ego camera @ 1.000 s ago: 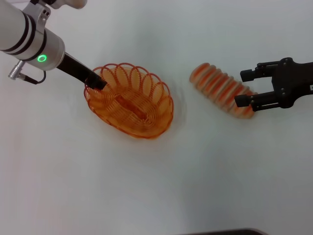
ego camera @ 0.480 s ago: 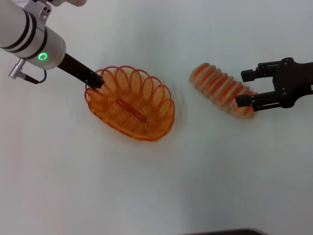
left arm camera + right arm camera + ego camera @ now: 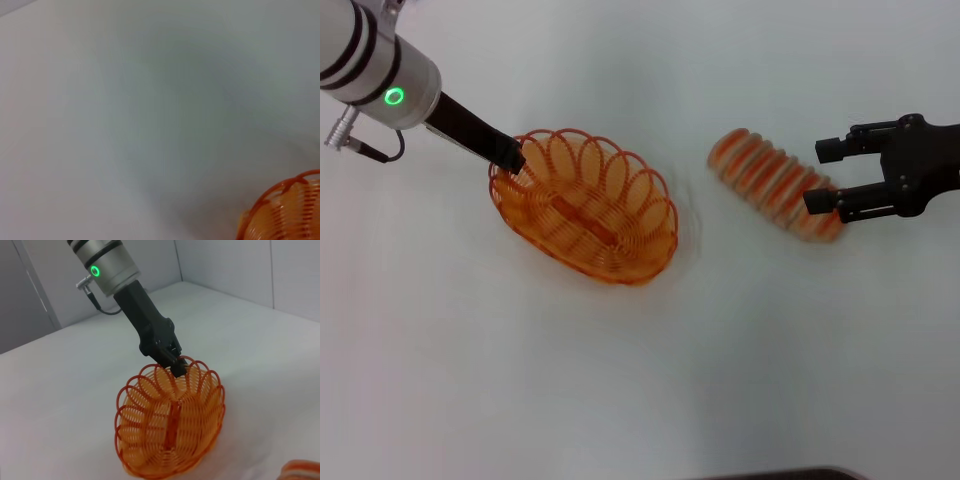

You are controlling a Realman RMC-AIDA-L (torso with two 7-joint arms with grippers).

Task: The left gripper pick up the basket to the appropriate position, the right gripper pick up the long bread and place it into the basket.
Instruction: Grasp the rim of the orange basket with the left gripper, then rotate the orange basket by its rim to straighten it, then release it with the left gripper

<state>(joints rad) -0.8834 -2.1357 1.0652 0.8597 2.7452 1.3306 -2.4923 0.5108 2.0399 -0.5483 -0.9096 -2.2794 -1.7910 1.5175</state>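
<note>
The orange basket is left of centre on the white table. My left gripper is shut on the basket's rim at its far-left end. The right wrist view shows this grip on the basket. A part of the basket's rim shows in the left wrist view. The long bread lies slantwise to the right of the basket, apart from it. My right gripper is open at the bread's right end, and its lower finger overlaps that end. An end of the bread shows in the right wrist view.
The white table has bare surface in front of the basket and the bread. A dark edge shows at the front of the table. Grey walls stand behind the table in the right wrist view.
My left arm has drawn back up and to the left, and the basket's gripped end has shifted slightly with it. My right gripper has stayed still. The bread has not moved.
</note>
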